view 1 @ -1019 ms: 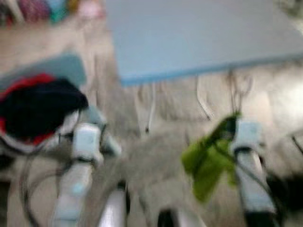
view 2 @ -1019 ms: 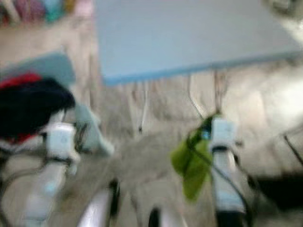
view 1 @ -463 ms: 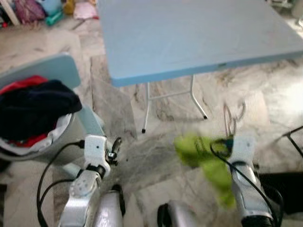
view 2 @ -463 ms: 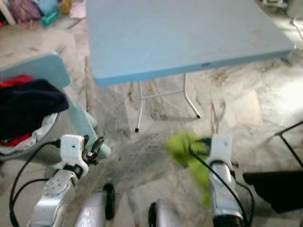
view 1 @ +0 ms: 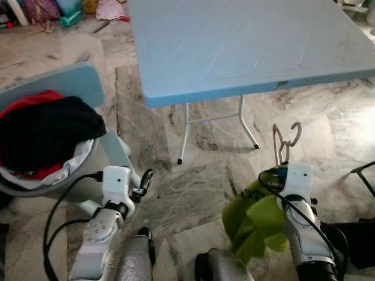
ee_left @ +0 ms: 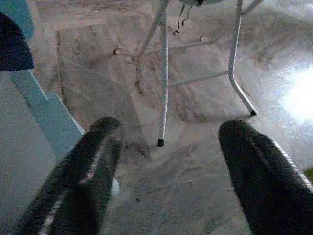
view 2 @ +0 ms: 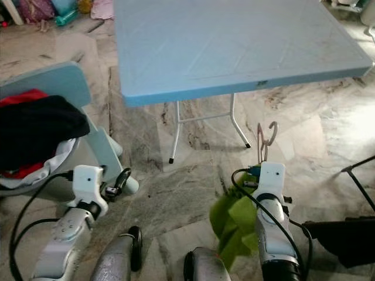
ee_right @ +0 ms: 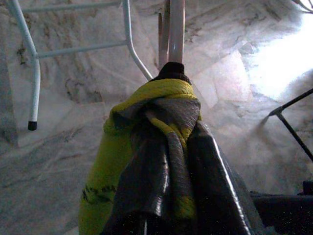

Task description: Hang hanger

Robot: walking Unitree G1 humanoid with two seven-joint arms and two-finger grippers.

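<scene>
My right gripper (view 1: 282, 168) is shut on a pale wire hanger (view 1: 287, 140), whose hook points up just in front of the blue table's edge. A lime-green garment (view 1: 252, 225) hangs from the hanger beside my right wrist. In the right wrist view the garment (ee_right: 146, 147) wraps over the fingers, and the hanger's neck (ee_right: 175, 29) rises from their tips. My left gripper (view 1: 144, 180) is held low near the chair. Its fingers (ee_left: 98, 161) stand wide apart with nothing between them.
A blue folding table (view 1: 246, 41) on white legs (view 1: 184, 134) stands ahead. At the left, a light-blue chair (view 1: 64, 88) carries a pile of dark and red clothes (view 1: 47, 132). Toys (view 1: 41, 9) lie at the back left. A black object (view 1: 357, 234) sits at the right, on the marble floor.
The view has steadied and sharpened. The green garment still hangs beside my right wrist. The left arm holds much the same pose.
</scene>
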